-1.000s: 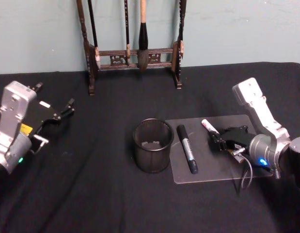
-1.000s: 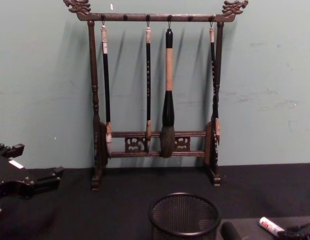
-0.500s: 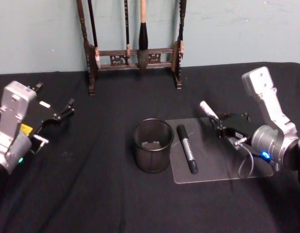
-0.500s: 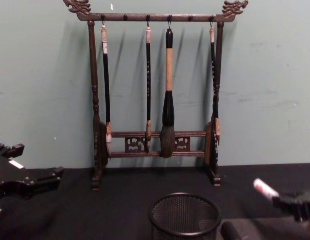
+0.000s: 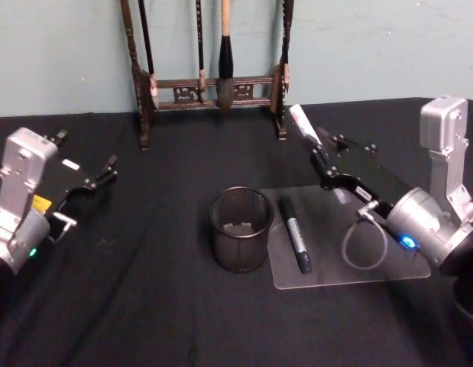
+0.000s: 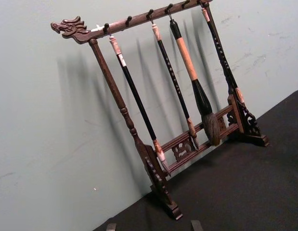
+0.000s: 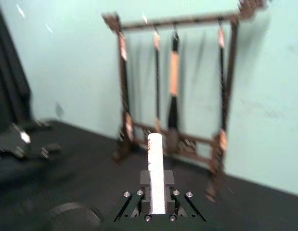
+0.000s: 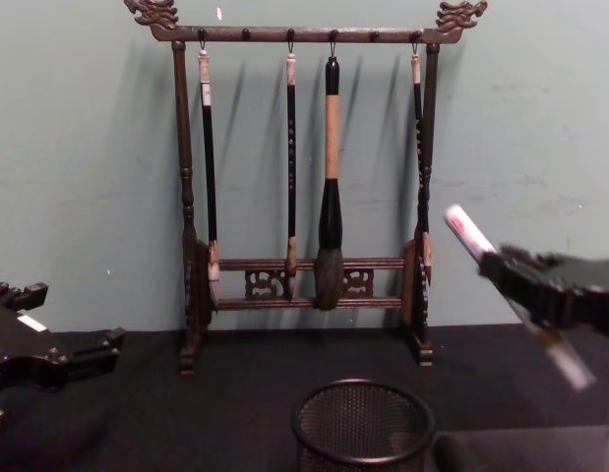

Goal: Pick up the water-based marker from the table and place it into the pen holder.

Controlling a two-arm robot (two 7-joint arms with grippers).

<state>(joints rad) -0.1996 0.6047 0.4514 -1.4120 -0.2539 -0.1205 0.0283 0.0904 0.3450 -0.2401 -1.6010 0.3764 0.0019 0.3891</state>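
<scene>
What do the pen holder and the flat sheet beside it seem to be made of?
Pen holder: probably metal, matte black; its wall is fine see-through mesh under a solid rim. Sheet: likely clear plastic, slightly glossy; the black cloth shows through.

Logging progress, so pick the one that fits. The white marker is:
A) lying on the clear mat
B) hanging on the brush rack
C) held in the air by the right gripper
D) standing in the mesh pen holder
C: the right gripper is shut on the white marker, raised right of the pen holder; the left gripper is parked at the left.
</scene>
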